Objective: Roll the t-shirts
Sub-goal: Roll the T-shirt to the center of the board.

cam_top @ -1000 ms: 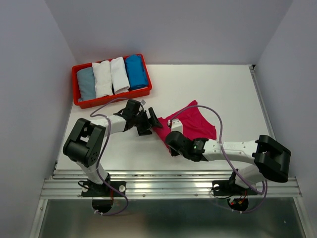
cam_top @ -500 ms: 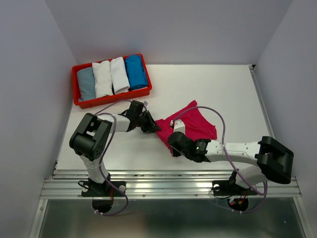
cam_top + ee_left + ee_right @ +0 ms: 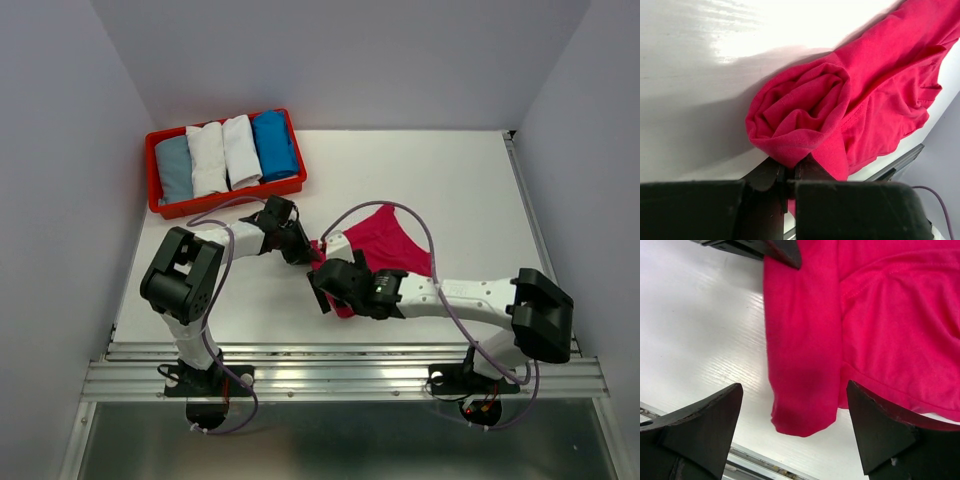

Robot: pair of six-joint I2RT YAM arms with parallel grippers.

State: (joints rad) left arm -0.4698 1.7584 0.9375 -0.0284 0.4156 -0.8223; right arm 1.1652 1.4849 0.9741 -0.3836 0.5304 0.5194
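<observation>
A magenta-pink t-shirt (image 3: 388, 243) lies on the white table, its left edge rolled into a thick tube (image 3: 805, 107). My left gripper (image 3: 311, 253) (image 3: 790, 170) is shut on the far end of that roll, cloth pinched between its jaws. My right gripper (image 3: 320, 290) (image 3: 795, 386) is open, and the near end of the roll (image 3: 802, 380) lies between its fingers (image 3: 705, 425) without touching either. The rest of the shirt spreads flat and wrinkled to the right. The left gripper's fingertip (image 3: 782, 251) shows at the top of the right wrist view.
A red tray (image 3: 151, 170) at the back left holds rolled shirts side by side: grey-blue (image 3: 174, 168), two white (image 3: 207, 158) and bright blue (image 3: 273, 143). The table's metal front rail (image 3: 340, 375) runs just below the arms. Walls close in both sides.
The left gripper moved onto the roll's far end and shut on it. The right gripper let go, opened wide and slid left along the near end.
</observation>
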